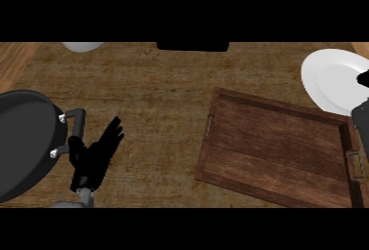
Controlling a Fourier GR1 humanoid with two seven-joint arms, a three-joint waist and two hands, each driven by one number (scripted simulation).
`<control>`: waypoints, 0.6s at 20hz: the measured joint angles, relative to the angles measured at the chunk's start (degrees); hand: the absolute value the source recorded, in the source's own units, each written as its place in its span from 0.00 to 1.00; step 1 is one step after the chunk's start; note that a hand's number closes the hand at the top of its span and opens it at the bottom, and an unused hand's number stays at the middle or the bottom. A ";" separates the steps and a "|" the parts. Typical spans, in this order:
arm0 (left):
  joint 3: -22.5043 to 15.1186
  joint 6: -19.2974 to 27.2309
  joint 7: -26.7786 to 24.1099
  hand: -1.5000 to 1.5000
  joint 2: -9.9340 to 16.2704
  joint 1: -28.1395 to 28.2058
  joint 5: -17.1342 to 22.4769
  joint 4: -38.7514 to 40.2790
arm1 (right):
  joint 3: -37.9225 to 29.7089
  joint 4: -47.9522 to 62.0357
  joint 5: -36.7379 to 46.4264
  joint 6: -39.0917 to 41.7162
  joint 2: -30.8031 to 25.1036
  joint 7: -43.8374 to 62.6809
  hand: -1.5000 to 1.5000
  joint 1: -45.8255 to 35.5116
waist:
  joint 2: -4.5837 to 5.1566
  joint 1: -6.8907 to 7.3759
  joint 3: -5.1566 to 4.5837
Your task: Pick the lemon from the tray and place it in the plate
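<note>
Logging head view, one frame. Landmark is the wooden tray (277, 146); what stands around it? (Obs. 1)

White plate (328, 78) just past the tray's far right corner, right up against it as far as I can see. Black pan (22, 141) well to the tray's left, at the view's edge, with its handle pointing towards the tray. (Obs. 2)

Left hand? (Obs. 1)

Left hand (93, 158) is between pan and tray, nearer the pan and just beside its handle. Fingers straight and spread, pointing away from the robot, nothing in them. It is resting. (Obs. 2)

Right hand? (Obs. 1)

Right hand (362, 117) shows only as a dark shape at the view's right edge, over the tray's far right corner and across the plate's near side. Most of it is cut off. Whether it holds anything: cannot tell. (Obs. 2)

Lemon? (Obs. 1)

Lemon not seen in this frame, so its place cannot be told. The tray's floor shows only wood grain, and the visible part of the plate is plain white. (Obs. 2)

Other items? (Obs. 1)

Beyond the tray, at the counter's far edge: a grey rounded object (83, 46) far to the left and a black block (193, 46) nearer; neither identifiable. (Obs. 2)
</note>
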 measured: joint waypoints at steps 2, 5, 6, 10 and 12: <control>-0.02 -0.05 -0.01 0.50 0.06 -0.06 -0.09 -0.10 | -1.39 2.39 -3.14 2.21 -1.18 -0.31 0.00 -0.18 | 0.09 0.13 0.05; 0.15 -0.12 0.31 0.50 0.08 -0.43 -0.01 0.07 | -2.99 5.44 -7.35 6.76 -1.88 -2.46 0.00 -0.47 | 0.24 0.27 0.14; 0.19 -0.23 0.56 0.50 0.07 -0.69 0.13 0.04 | -3.54 6.12 -8.76 8.11 -2.01 -3.71 0.00 -0.51 | 0.31 0.36 0.17; 0.31 -0.42 0.35 0.50 -0.09 -0.51 0.35 0.12 | -6.45 5.65 -15.71 11.70 -2.24 -12.53 0.00 0.19 | 0.32 0.21 0.29; 0.47 -0.28 0.72 0.50 -0.09 -0.74 0.38 0.17 | -7.73 4.39 -18.88 12.15 -1.90 -17.55 0.00 0.68 | 0.37 0.17 0.38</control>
